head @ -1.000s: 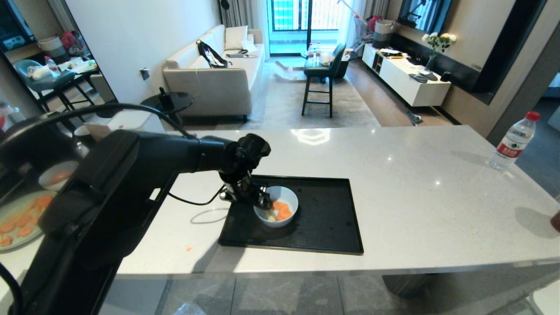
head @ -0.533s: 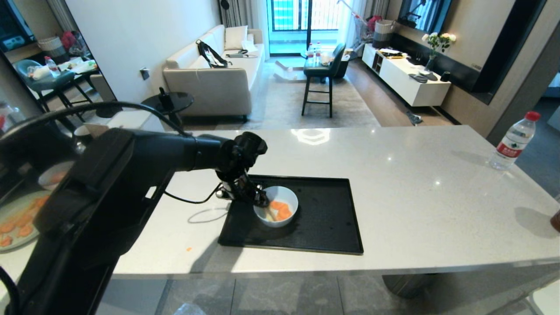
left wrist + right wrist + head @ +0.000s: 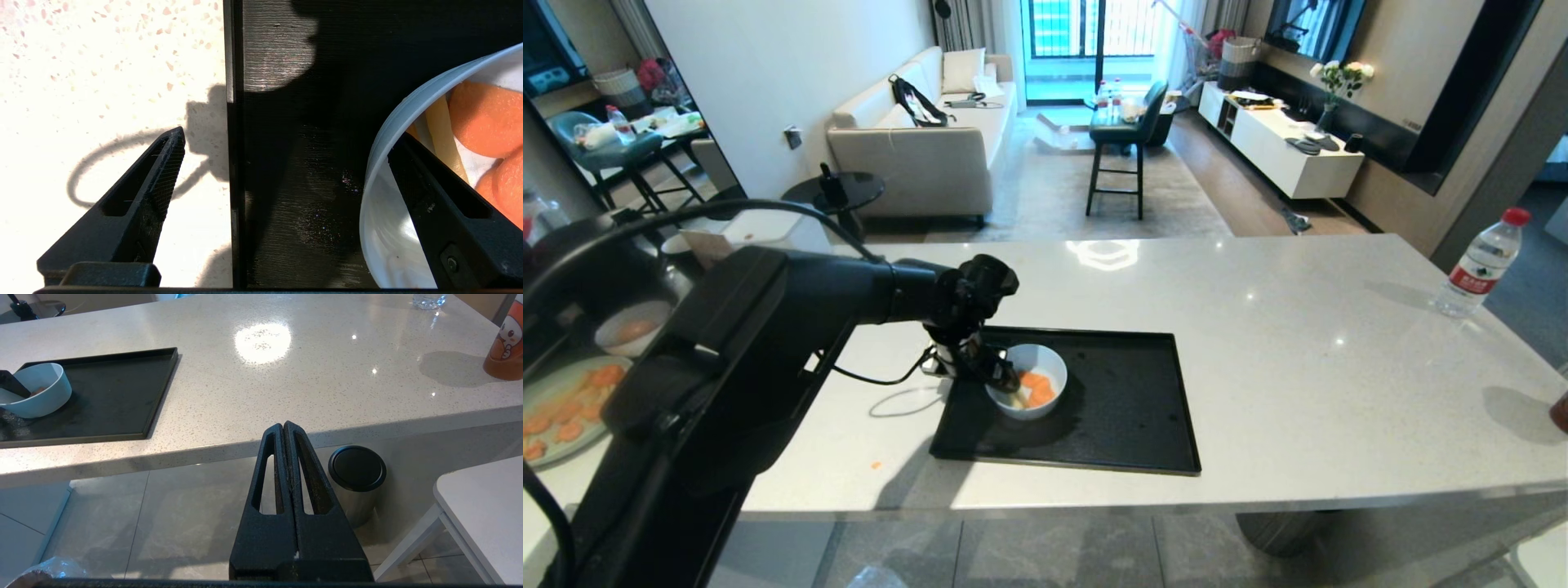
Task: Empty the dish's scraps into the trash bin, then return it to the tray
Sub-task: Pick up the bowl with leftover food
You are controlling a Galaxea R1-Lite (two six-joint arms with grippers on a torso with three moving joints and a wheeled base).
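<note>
Dish (image 3: 1027, 390) upright, mouth up

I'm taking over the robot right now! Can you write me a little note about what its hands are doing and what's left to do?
Left hand: open wide, one finger inside the dish, the other outside past the tray's edge.
Right hand: shut, parked above counter height.
Dish sits on the tray, scraps inside.
Trash bin: on the floor, steel with a black lid.
Done: nothing emptied.
Left: grip, lift, tip scraps into bin, return dish.

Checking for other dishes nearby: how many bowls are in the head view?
2: the dish on the tray, and a greyer bowl at far left; the left arm may hide others.
</note>
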